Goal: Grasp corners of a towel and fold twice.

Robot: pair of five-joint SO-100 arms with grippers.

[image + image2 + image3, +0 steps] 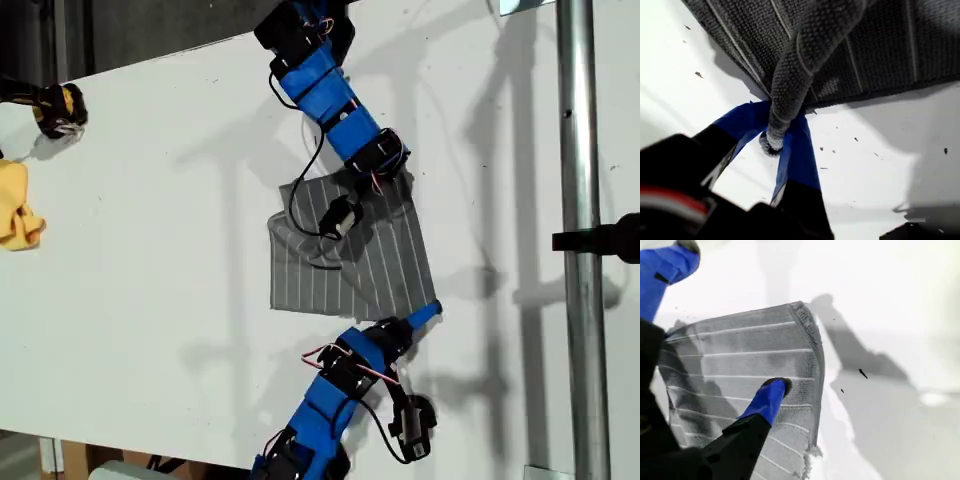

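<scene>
The towel (350, 255) lies partly folded on the white table (150, 200), about mid-frame in the exterior view, between my two arms. My first gripper (782, 137) has its blue jaws pinched shut on a bunched, rolled corner (790, 100) of the cloth, which rises out of the jaws to the main sheet. My second gripper (725, 325) stands wide open over the towel: one finger (767, 400) hovers above the striped surface near its edge, the other is held clear above the table. A yellow cloth (18, 205) sits at the exterior view's left edge.
</scene>
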